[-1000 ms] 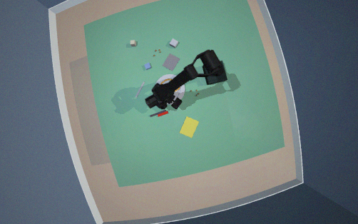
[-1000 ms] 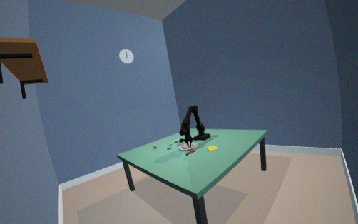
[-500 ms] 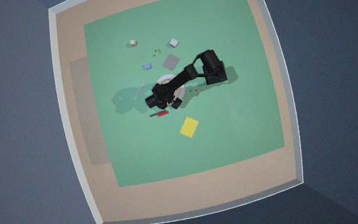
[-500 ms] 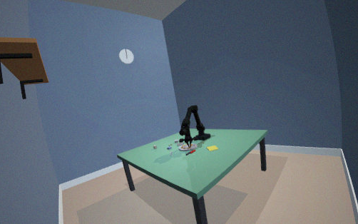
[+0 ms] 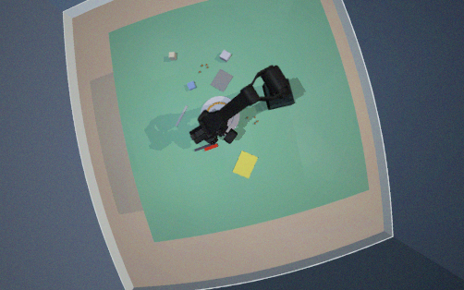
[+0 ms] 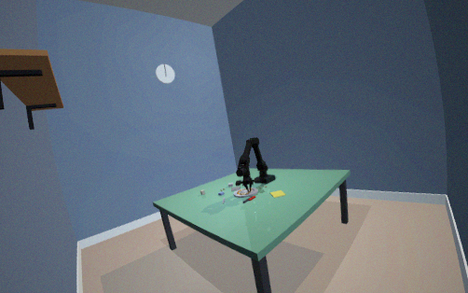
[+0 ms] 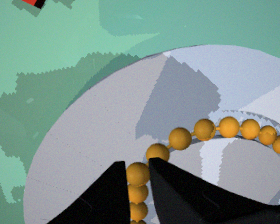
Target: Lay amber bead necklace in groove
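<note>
The amber bead necklace (image 5: 216,103) (image 7: 229,127) lies over the round bead board (image 5: 219,98) (image 6: 255,192) (image 7: 86,135), a pale disc with a ring groove. In the wrist view its beads curve along the groove at the upper right, then bend down the left side to the fingers. My gripper (image 5: 213,139) (image 6: 248,190) (image 7: 138,169) is low over the board and shut on the necklace, with a bead between the fingertips. The right finger hides part of the groove, and the rest of the necklace is out of the wrist view. The arm covers much of the board in the top view.
A red-handled tool (image 5: 211,147) (image 6: 252,198) lies just beyond the board near the gripper. A yellow pad (image 5: 245,164) (image 6: 277,193), a grey square (image 5: 222,79), a blue block (image 5: 191,86), a white block (image 5: 225,55), a beige block (image 5: 172,55) and a pale stick (image 5: 182,116) lie around.
</note>
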Controlling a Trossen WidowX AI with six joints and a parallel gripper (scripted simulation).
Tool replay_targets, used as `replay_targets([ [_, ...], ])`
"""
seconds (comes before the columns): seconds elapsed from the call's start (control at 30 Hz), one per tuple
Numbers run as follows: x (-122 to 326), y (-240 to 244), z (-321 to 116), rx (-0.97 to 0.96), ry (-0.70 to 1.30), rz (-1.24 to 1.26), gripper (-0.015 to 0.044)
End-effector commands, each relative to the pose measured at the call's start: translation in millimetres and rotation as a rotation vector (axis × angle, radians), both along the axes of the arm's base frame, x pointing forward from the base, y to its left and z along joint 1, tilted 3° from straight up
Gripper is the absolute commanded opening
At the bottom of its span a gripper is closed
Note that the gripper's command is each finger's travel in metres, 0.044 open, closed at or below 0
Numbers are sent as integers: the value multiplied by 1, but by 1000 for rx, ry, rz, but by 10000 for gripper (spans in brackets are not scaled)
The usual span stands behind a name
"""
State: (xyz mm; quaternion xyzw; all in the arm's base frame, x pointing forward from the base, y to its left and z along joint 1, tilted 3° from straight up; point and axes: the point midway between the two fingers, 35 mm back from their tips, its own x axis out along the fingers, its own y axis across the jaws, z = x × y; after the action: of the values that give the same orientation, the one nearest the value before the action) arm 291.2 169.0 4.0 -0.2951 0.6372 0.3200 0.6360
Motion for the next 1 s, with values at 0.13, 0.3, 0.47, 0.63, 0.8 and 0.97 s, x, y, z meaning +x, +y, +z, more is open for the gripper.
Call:
replay_targets([
  [0.13, -1, 1, -8, 1, 3, -8, 0],
  [0.3, 1, 1, -5, 3, -5, -2, 26],
  [0.47, 1, 1, -5, 3, -5, -2, 157],
  [0.63, 1, 1, -5, 3, -5, -2, 289],
  [0.8, 0, 1, 0, 1, 3, -8, 420],
  [0.97, 0, 0, 0, 1, 3, -8, 440],
])
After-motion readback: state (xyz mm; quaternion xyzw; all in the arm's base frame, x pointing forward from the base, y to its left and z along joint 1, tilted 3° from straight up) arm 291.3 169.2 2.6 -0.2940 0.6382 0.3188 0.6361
